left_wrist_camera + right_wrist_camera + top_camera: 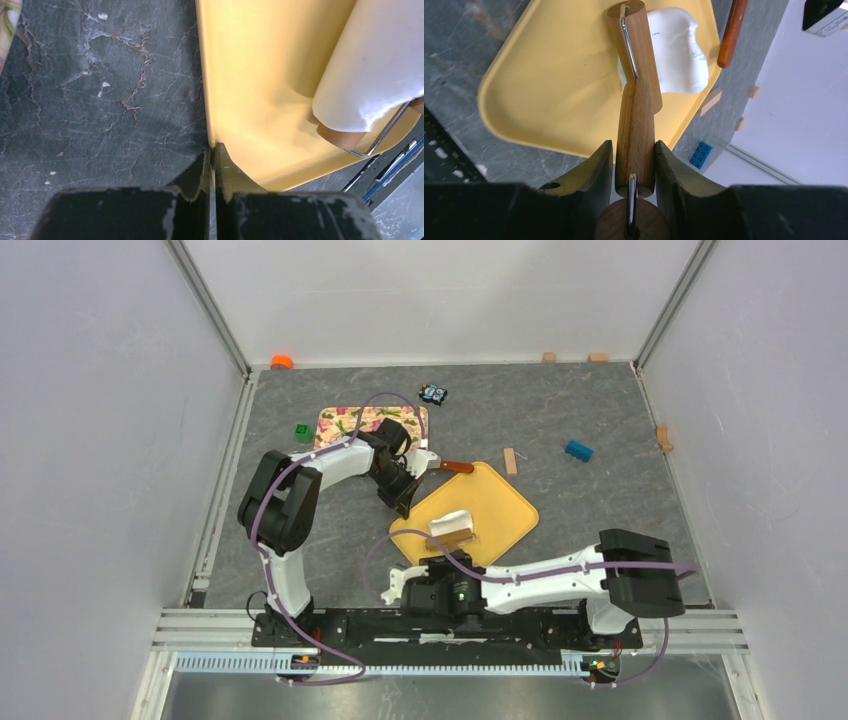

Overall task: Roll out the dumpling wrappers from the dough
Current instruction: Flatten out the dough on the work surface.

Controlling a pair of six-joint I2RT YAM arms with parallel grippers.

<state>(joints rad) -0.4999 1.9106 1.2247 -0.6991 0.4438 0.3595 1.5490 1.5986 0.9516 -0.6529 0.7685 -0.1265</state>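
Rolling should be done evenly over the dough [679, 55], roller [634, 112] clamped in right gripper [634, 148], tray [250, 75] pinched by left gripper [212, 153].

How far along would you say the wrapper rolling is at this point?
No finished wrappers show: just one thick, uneven dough slab on the yellow tray. In hand: the right tool grips the wooden roller, lying against the dough, while the left tool pinches the tray's rim. Left: rolling it thin and shaping wrappers.
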